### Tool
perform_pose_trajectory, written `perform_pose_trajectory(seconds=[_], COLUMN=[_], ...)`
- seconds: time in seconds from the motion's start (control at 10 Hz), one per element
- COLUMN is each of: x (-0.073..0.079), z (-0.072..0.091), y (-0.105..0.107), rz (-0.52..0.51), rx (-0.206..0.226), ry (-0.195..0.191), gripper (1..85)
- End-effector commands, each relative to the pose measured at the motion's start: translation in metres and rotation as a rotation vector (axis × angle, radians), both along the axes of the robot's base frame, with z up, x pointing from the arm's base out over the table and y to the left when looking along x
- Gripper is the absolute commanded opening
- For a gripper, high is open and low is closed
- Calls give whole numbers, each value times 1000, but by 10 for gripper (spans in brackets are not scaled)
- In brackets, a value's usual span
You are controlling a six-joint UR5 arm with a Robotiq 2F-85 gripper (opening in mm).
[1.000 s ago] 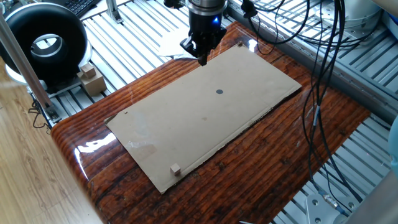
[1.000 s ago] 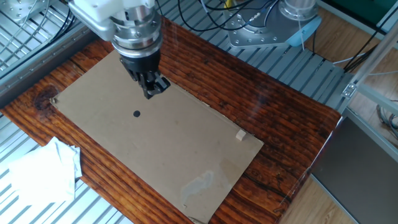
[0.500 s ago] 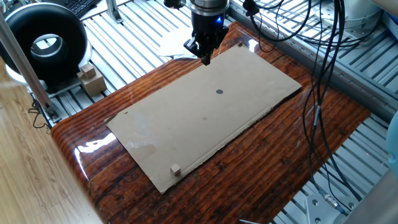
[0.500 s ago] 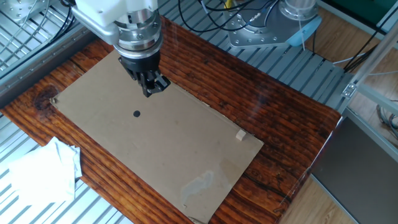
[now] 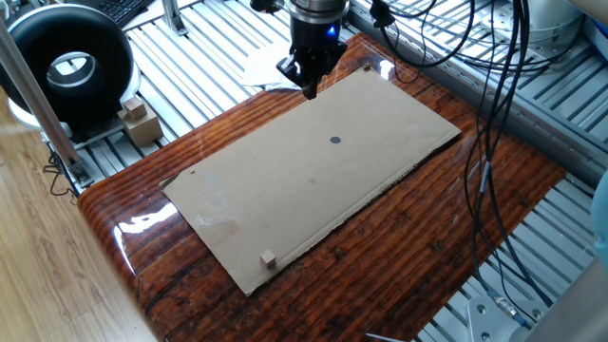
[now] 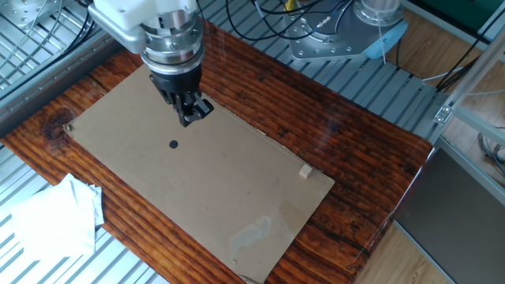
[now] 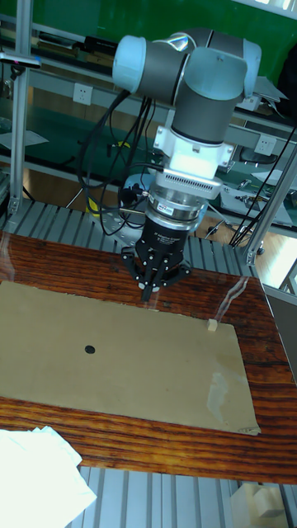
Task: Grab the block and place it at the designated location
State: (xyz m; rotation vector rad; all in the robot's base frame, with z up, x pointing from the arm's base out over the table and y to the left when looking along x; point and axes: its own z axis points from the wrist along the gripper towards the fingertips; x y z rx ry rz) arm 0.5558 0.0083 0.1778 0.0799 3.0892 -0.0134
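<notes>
The block [image 5: 269,257] is a tiny tan cube lying near one corner of the cardboard sheet [image 5: 285,204]; it also shows as the block [image 6: 305,172] and the block [image 7: 212,325]. The designated location [image 5: 334,141] is a small dark dot on the sheet, seen too as the dot [image 6: 173,143] and the dot [image 7: 88,349]. My gripper [image 5: 309,88] hangs well above the sheet's far edge, fingers together in a point with nothing held, a short way from the dot and far from the block. It is also seen as the gripper [image 6: 189,118] and the gripper [image 7: 151,293].
The sheet lies on a glossy wooden table [image 5: 456,218]. White crumpled paper [image 6: 55,217] sits off one end. A black round device [image 5: 66,66] and small cardboard boxes [image 5: 140,121] stand beside the table. Black cables [image 5: 494,114] hang along one side.
The gripper has only wobbled a little in place near the sheet's edge. The block and the dot stay where they were.
</notes>
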Motion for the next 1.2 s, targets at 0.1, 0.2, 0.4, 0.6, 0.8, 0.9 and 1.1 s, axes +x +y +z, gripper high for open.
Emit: perform_pose_trajectory(seconds=[0.1, 0.2, 0.4, 0.6, 0.8, 0.9, 1.1], x=[1, -1, 8, 7, 7, 5, -6], z=[1, 1, 2, 2, 1, -1, -2], y=[7, 8, 15, 27, 20, 14, 13], rz=[78, 113, 121, 119, 124, 139, 205], rx=[41, 42, 67, 112, 84, 61, 36], ry=[-1, 4, -31, -29, -28, -19, 19], gripper=[10, 10, 10, 10, 10, 10, 10])
